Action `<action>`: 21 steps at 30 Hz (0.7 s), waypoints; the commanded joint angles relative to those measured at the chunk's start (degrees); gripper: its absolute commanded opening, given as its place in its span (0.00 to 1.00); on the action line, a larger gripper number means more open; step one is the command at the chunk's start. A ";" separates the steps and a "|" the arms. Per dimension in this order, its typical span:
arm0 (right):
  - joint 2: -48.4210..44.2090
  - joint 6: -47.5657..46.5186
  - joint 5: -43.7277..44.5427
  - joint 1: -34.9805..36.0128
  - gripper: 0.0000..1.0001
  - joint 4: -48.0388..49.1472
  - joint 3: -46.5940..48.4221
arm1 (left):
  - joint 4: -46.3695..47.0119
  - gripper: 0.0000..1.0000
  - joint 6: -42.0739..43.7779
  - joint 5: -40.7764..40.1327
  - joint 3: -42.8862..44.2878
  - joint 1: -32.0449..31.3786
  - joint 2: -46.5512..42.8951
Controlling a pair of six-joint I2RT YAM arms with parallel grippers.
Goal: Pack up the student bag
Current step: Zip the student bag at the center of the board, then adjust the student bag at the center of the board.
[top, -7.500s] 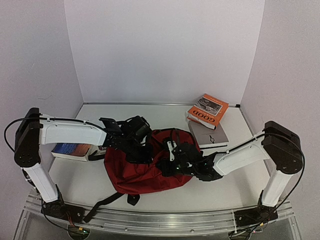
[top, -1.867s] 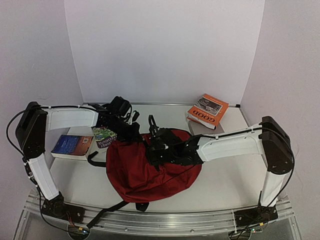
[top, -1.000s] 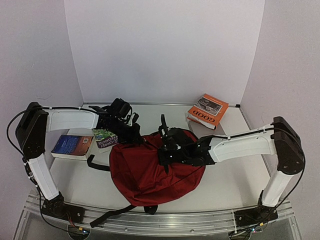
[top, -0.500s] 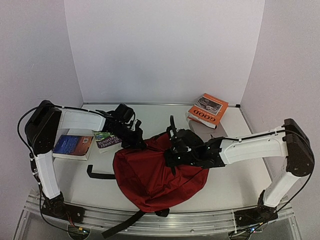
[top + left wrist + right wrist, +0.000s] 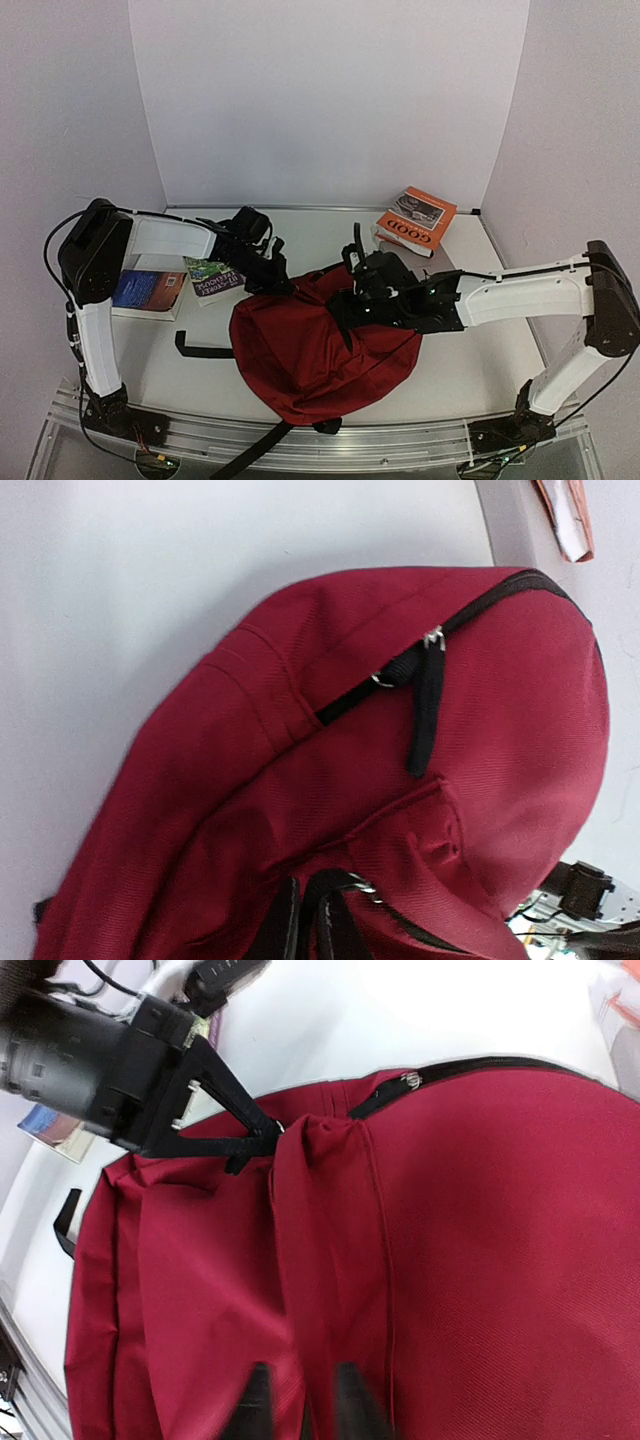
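**Left gripper clamped on the bag at mid-table**

At the far left, well clear of the bag (image 5: 310, 355), I see a blue book (image 5: 145, 289) lying flat. A green book (image 5: 208, 276) sits just beside it, nearer the bag. Below these, a black strap (image 5: 200, 349) trails from the bag's left side across the table (image 5: 480, 365).

My left gripper (image 5: 270, 283) is at the bag's upper left edge. In the right wrist view its fingers meet in a point on the rim of the red fabric, next to a small metal ring. In the left wrist view they are close together, pinching a dark piece at the seam. I read it as clamped on the bag. In that same view a zipper pull (image 5: 428, 712) hangs over the red cloth beyond the fingers.

The bag lies in a slumped heap in the middle of the table, between the two arms. Its lower edge reaches toward the rail at the near side.

My right gripper (image 5: 345, 310) is on the bag's top, right of the left gripper and near it. In its own wrist view a raised fold of red fabric runs down between the two fingers (image 5: 255, 1400), but they stand apart, not clamped on the bag.

To the upper right of the bag, apart from it, an orange book (image 5: 417, 219) rests tilted on something pale underneath. I cannot tell what that is.
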 commanded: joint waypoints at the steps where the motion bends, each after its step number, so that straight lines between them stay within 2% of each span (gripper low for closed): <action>1: -5.09 0.92 5.52 0.07 0.60 -1.78 1.96 | -1.94 0.17 1.69 -7.58 2.15 2.39 -5.37; 3: -5.51 0.78 7.44 -0.43 0.74 -4.11 2.94 | -2.85 0.32 1.65 -9.05 1.29 2.42 -8.29; 7: -6.04 0.47 9.13 -3.63 0.94 -8.73 3.49 | -3.32 0.67 -0.38 -13.05 -4.43 2.42 -17.73; 11: -7.61 0.82 8.44 -9.12 0.98 -11.08 1.83 | -2.96 0.87 -2.35 -12.90 -12.29 2.42 -25.97; 16: -11.64 3.76 4.76 -15.80 0.98 -12.96 -3.01 | -7.81 0.91 -2.55 -10.60 -15.37 2.42 -26.58; 21: -16.65 7.87 1.11 -17.71 0.98 -13.41 -9.84 | -8.82 0.92 -1.94 -13.16 -17.83 2.42 -26.53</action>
